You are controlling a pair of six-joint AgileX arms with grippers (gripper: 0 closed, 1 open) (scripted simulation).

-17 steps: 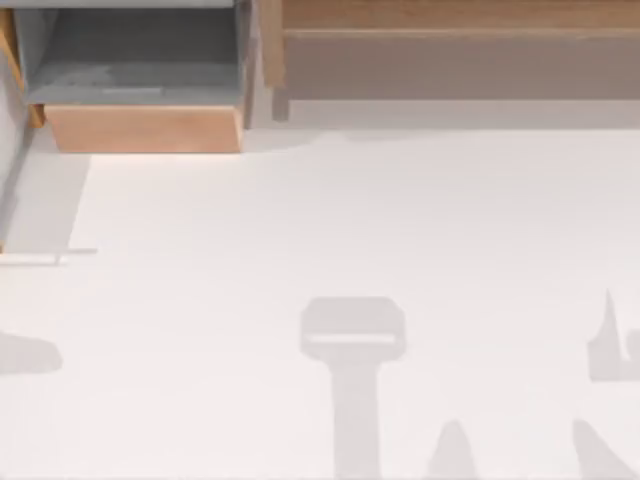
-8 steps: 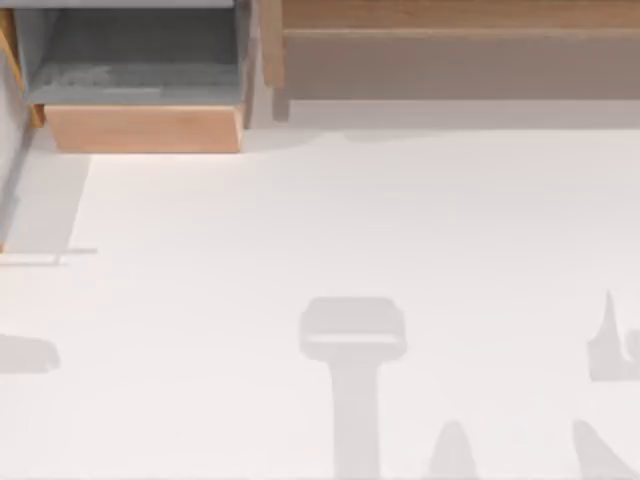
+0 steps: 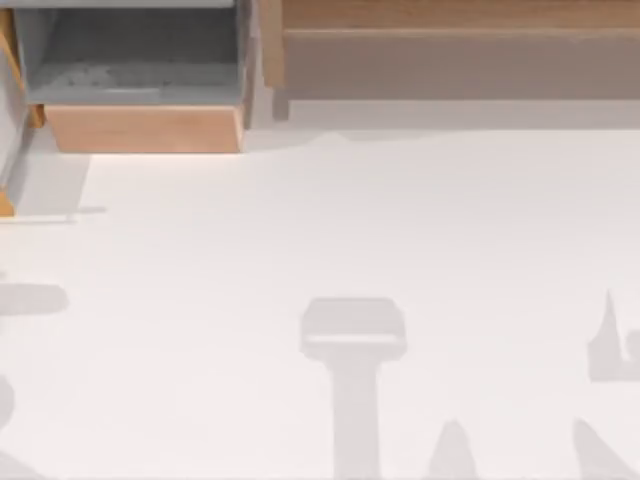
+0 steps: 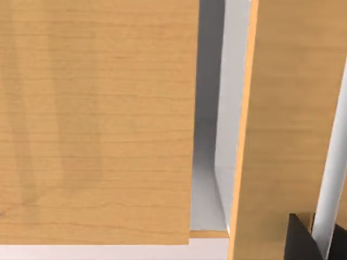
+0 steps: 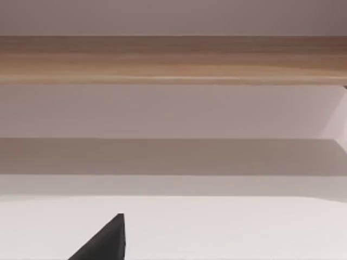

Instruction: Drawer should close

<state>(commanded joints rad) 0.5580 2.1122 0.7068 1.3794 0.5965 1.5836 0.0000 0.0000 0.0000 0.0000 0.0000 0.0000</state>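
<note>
Boxy light tan wooden drawer [image 3: 143, 128] stands pulled out, directly ahead of left gripper [image 4: 303, 238]; finger state cannot be told.

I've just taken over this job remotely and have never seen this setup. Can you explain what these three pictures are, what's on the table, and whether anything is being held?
This is a simulated pair of AgileX arms at a white table. One picture looks straight down from above. There, the drawer sits pulled out at the far left, its grey floor visible, beside the long wooden cabinet.

The other two come from cameras on the arms' wrists. The left wrist view is close against the drawer's tan wood; a dark part of the left claw shows at the corner. The right wrist view faces the cabinet, with a dark tip of the right claw showing.

The left claw's fingers are around the drawer's silver handle.
</note>
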